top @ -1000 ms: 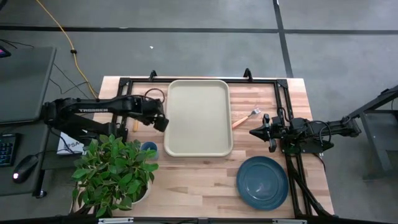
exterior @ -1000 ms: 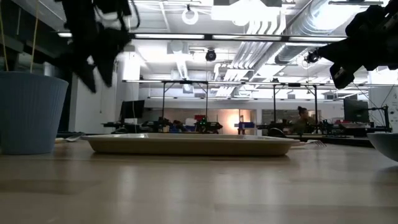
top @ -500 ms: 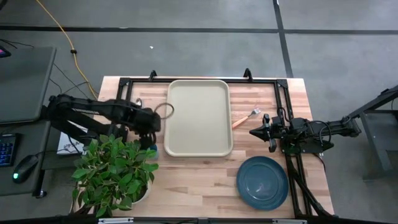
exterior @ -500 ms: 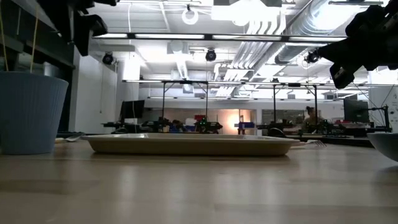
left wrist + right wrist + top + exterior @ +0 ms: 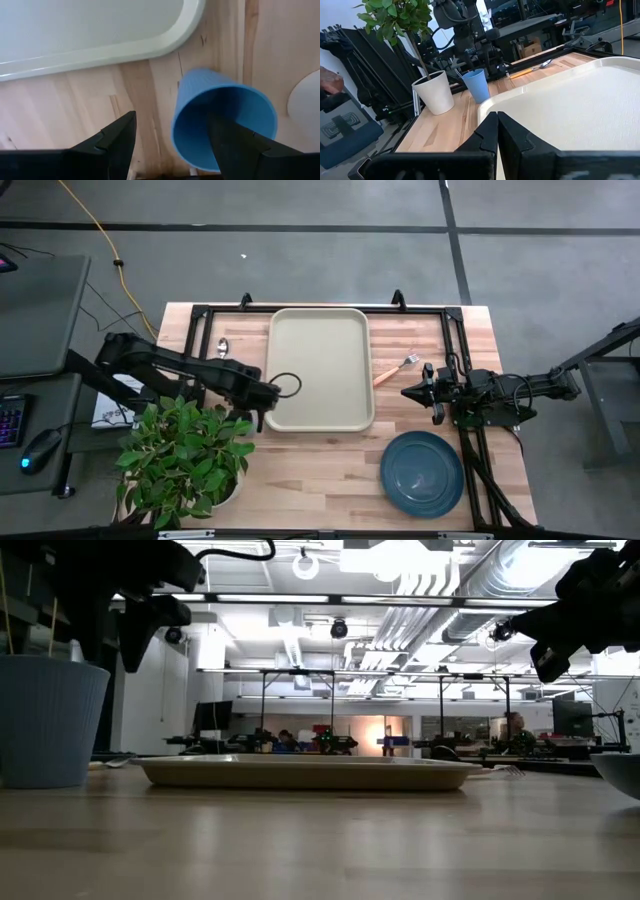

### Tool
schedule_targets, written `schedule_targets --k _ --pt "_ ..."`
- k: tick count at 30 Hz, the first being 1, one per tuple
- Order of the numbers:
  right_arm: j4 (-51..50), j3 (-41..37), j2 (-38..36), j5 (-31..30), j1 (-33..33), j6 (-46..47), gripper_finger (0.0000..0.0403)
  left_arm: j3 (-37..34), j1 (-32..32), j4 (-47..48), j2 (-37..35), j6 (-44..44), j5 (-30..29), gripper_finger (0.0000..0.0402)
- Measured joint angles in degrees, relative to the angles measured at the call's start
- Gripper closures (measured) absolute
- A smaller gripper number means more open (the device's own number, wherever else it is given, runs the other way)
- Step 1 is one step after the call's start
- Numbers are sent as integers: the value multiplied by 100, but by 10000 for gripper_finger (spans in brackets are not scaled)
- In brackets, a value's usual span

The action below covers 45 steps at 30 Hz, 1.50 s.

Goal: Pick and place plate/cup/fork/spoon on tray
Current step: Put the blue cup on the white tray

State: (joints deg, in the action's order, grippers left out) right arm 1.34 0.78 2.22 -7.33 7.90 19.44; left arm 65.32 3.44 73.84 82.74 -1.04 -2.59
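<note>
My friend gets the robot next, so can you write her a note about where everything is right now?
Left gripper: open, hovering over the cup by the tray's near-left corner, holding nothing.
Right gripper: shut, empty, waiting right of the tray.
Spoon: on the table left of the tray.
Fork: on the table right of the tray.
Plate: near-right on the table.
Done: nothing on the tray.
Left: all four items.

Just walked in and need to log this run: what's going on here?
The left gripper hangs above the blue cup, jaws open, nothing held. The cup stands on the table by a corner of the empty tray. The fork, spoon and plate lie off it. The right gripper waits, shut.
</note>
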Motion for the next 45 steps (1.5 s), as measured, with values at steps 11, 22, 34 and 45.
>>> schedule_targets --k 11,22,34,45 --pt "0 0 0 0 2 0 402 -835 -2 -495 -124 -152 46 177" --pt "-2 2 0 0 2 0 402 -1150 -7 -807 -134 119 95 186" --pt "-1 2 0 0 0 0 402 -928 -12 -742 -134 7 288 391" --pt "0 2 2 0 1 0 402 1079 -772 461 -132 373 78 399"
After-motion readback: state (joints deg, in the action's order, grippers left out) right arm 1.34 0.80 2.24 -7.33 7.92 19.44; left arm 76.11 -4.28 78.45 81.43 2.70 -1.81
